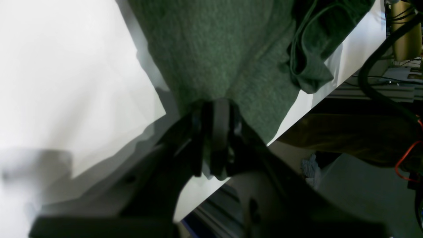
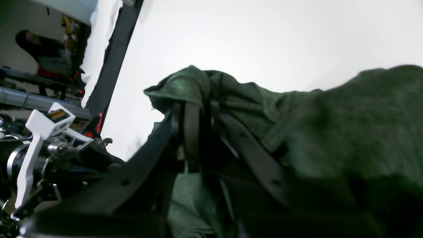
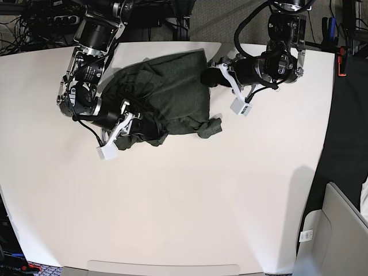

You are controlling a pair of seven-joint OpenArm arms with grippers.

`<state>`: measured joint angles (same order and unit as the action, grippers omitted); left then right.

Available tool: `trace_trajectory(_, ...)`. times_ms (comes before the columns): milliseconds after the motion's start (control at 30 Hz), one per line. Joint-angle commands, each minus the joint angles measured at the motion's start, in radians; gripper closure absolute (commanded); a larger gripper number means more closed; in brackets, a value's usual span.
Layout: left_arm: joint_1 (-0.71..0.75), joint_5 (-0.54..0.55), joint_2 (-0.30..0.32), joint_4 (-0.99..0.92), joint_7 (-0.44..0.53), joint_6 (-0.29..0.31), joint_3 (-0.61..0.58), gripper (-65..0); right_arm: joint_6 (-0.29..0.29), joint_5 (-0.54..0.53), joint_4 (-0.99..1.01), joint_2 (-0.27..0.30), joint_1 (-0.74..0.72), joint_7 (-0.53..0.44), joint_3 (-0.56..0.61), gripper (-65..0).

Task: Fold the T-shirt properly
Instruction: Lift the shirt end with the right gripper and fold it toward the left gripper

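Pinching the T-shirt (image 3: 172, 92) both ends, mate | your left gripper (image 1: 216, 105) clamps cloth at 3 o'clock | right gripper (image 2: 195, 105) grips bunched fabric at 9 o'clock | table (image 3: 190, 201)

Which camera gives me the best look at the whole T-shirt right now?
The base view: it shows the T-shirt held up above the white table between both arms. The left wrist view shows only fabric pinched in the left gripper; the right wrist view shows folds around the right gripper.
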<state>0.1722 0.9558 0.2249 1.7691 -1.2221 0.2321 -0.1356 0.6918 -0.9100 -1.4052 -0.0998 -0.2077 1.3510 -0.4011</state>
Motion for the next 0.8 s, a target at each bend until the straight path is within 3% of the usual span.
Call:
trace_trajectory(0, -0.007, 0.021, 0.006, 0.015, 0.011, 0.002, 0.004, -2.6, 0.006, -0.031, -0.016, -0.022, -0.023, 0.003, 0.018, -1.3)
trace_trajectory(167, -0.007, 0.019, 0.005, 0.001, 0.011, 0.002, 0.003, -2.7, 0.006, -0.031, -0.019, -0.057, -0.023, 0.028, 0.052, -1.3)
trace_trajectory(500, -0.009, 0.019, 0.005, -0.062, 0.054, 0.002, -0.002, -2.7, 0.006, -0.034, -0.069, -0.044, -0.016, 0.035, 0.058, -1.3)
trace_trajectory(767, -0.009, 0.019, 0.0, -0.113, 0.061, 0.002, -0.003, -2.7, 0.006, 0.016, -0.07, -0.057, 0.006, 0.038, 0.204, -1.3)
